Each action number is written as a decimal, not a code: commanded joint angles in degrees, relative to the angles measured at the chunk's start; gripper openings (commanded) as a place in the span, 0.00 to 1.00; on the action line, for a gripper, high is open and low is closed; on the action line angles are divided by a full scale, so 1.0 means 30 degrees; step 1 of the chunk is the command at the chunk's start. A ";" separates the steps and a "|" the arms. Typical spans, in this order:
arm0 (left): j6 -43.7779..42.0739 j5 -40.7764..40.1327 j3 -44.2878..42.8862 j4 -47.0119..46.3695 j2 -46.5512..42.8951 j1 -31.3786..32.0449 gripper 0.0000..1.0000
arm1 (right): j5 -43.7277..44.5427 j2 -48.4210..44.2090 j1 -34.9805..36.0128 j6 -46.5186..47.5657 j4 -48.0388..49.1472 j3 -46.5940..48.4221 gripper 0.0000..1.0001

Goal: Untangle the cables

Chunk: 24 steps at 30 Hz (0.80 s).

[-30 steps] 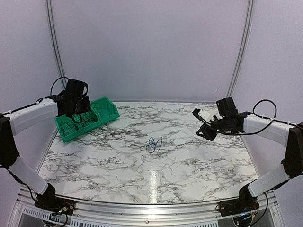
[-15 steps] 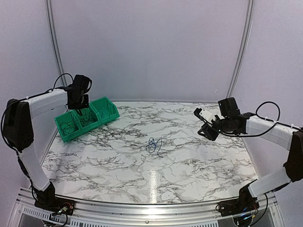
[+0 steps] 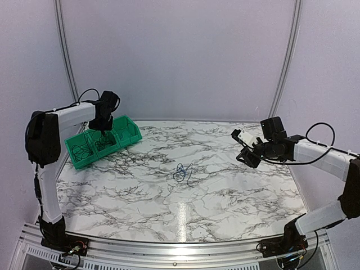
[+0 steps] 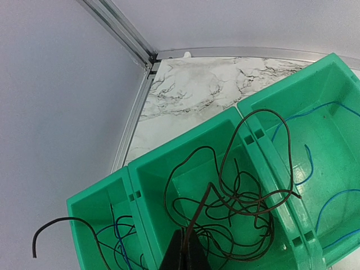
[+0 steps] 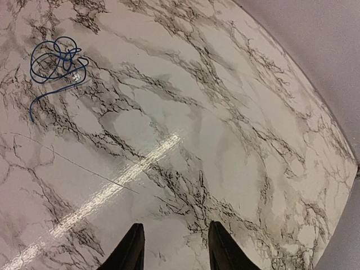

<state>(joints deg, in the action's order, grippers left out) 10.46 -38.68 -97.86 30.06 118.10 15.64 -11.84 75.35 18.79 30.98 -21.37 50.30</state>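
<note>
My left pincer [image 4: 181, 256] is pinched shut, and a dark cable [image 4: 228, 205] rises straight out of its tips, so I judge that I am gripping it. The rest of that cable lies looped in the middle compartment of the green bin [image 4: 243, 110], with one loop hanging over the wall toward 2 o'clock. Blue strands [image 4: 309, 160] lie in the compartment at 3 o'clock. More wires [image 4: 115, 239], blue and dark, lie in the one at 8 o'clock.

In the last second this arm has swung from the near end of the bin toward 1 o'clock, its elbow lifting, and the pincer now hangs over the middle compartment. I take that to mean one cable has been freed and is being put away sorted, with letting go as the step in hand.

My right pincer [image 5: 174, 250] stands open and holds nothing, at 3 o'clock over the table [image 5: 236, 140]; it has barely drifted. The blue knot [image 5: 56, 61] lies near the table's centre, at 8 to 9 o'clock from that pincer. It is unmoved and still tangled, so work remains. A hair-thin line [image 5: 73, 163] on the marble between knot and fingers may be another strand; I cannot tell.

I can read no brand, label or writing anywhere.
</note>
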 commanded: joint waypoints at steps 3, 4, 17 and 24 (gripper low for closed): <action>-0.0376 -0.0865 0.0299 0.0879 -0.1365 -0.0266 0.00 | 0.0316 -0.0264 0.0204 0.0217 0.0472 -0.0038 0.40; -0.0446 -0.0924 0.0548 0.0877 -0.1637 -0.0325 0.00 | 0.0313 -0.0225 0.0212 0.0245 0.0457 -0.0039 0.40; -0.1316 0.0200 0.2158 0.0897 -0.3430 -0.0877 0.00 | 0.0634 0.0078 0.0790 0.0393 0.0383 0.0005 0.40; -0.1697 0.0652 -0.0141 0.1761 -0.0508 -0.0877 0.00 | 0.0832 -0.0022 0.0842 0.0373 0.0353 -0.0084 0.40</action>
<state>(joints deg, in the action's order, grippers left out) 6.72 -37.71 -94.65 32.32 112.03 13.06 -10.74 75.46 20.78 31.77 -21.37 50.28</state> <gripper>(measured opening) 0.010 0.397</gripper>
